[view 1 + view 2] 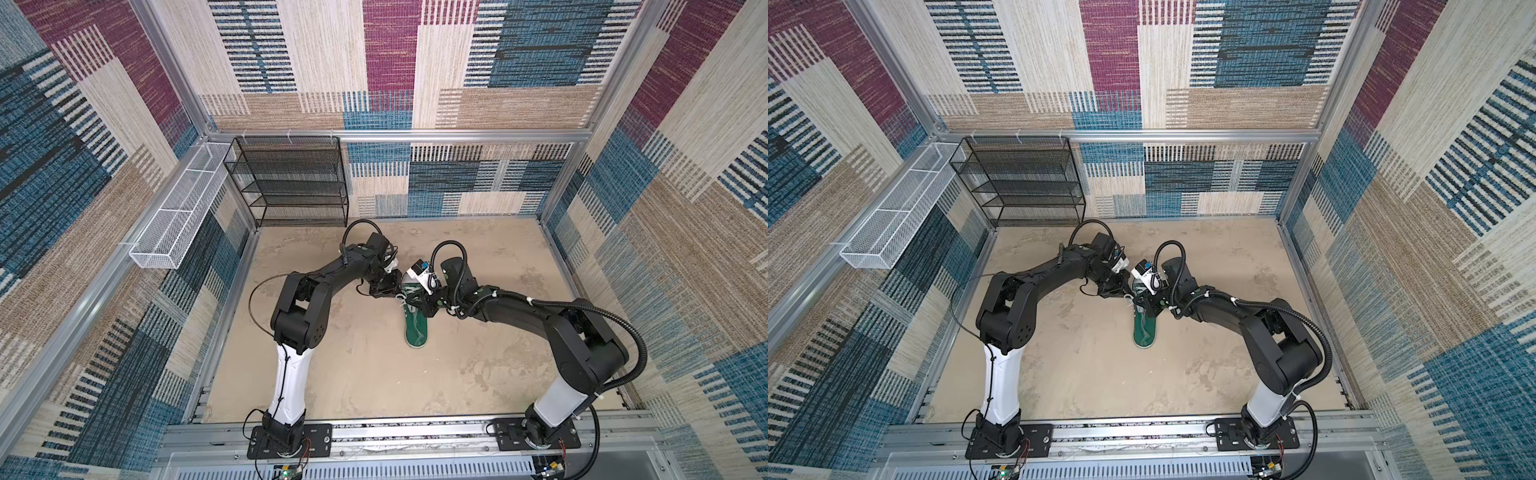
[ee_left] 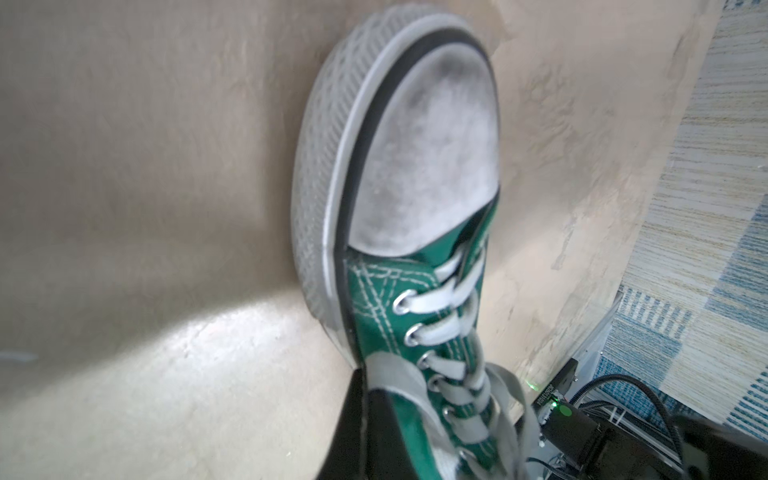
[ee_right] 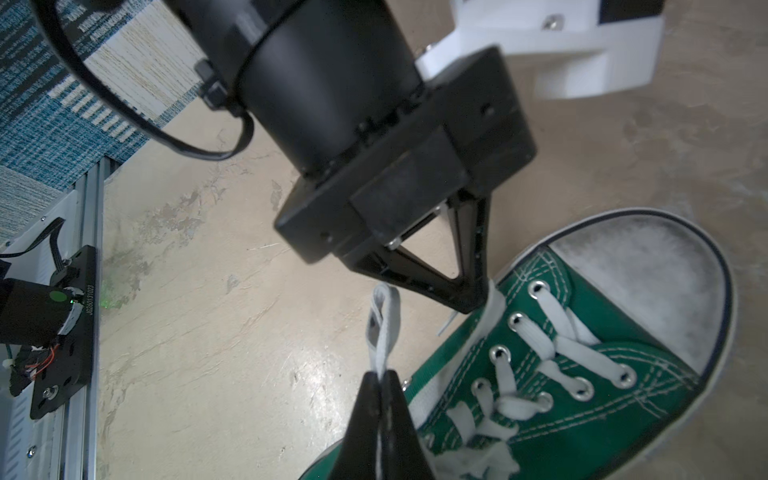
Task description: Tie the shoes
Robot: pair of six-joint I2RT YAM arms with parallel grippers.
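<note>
Small white print runs along a black base plate (image 3: pixel 89 301), but it is too blurred to read, and the shoe shows no legible brand. The shoe (image 3: pixel 582 395) is a green canvas sneaker with white stitching, silver eyelets and a scuffed whitish toe cap (image 3: pixel 640 282). Its white sole edge is lined by a dark stripe, and its laces (image 3: pixel 552 332) are flat and whitish. It sits sole-down on the beige floor (image 1: pixel 353 374), directly under both pairs of jaws. In both top views its heel end stretches away from them toward the base rail (image 1: pixel 415 436).

The left arm (image 1: pixel 299 307) bends at the elbow and angles its wrist down. The left gripper (image 3: pixel 473 301) has its jaws pressed together, pinching a lace strand (image 3: pixel 494 303) beside the row of eyelets. The right arm (image 1: pixel 582 332) mirrors that pose. The right gripper (image 3: pixel 380 380) is clamped tight on a lace loop (image 3: pixel 382 324) that stands out just past its tips, next to the shoe's flank.
</note>
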